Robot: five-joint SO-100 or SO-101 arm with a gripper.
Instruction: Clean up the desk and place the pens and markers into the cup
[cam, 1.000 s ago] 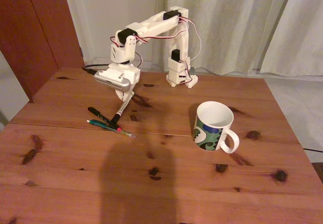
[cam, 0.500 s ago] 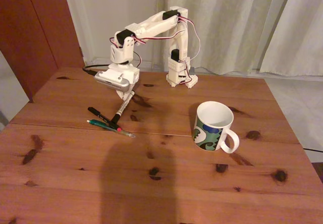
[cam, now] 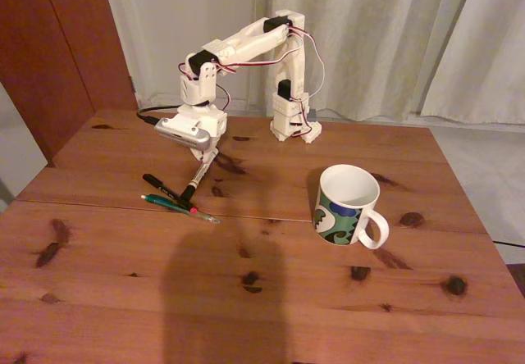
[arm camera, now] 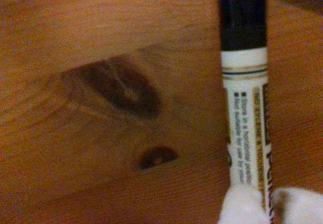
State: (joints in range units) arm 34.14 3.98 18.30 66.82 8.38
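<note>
**Pincer over the marker's rear end, about to open**

Pincer down at the far-left part of the counter, over the white barrel of the marker. Wrist view confirms: two white fingertips nearly shut over the printed barrel at the bottom edge, black cap pointing away toward the top of frame, a dark knot in the wood beside it.

Compared with a second ago: wrist and upper arm almost unmoved in the fixed view; marker lying at almost the same slant, capped end near the black pen. Read as grip not yet made, fingers about to open. Cannot tell whether the capped end has left the wood.

Black pen and teal pen lying flat, crossed close together by the plank seam, untouched.

Cup upright, well apart to the right, handle toward the camera side, apparently empty.

Task barely under way: nothing in the cup. Grip near one end likely to let the marker droop or swing during the carry.
</note>
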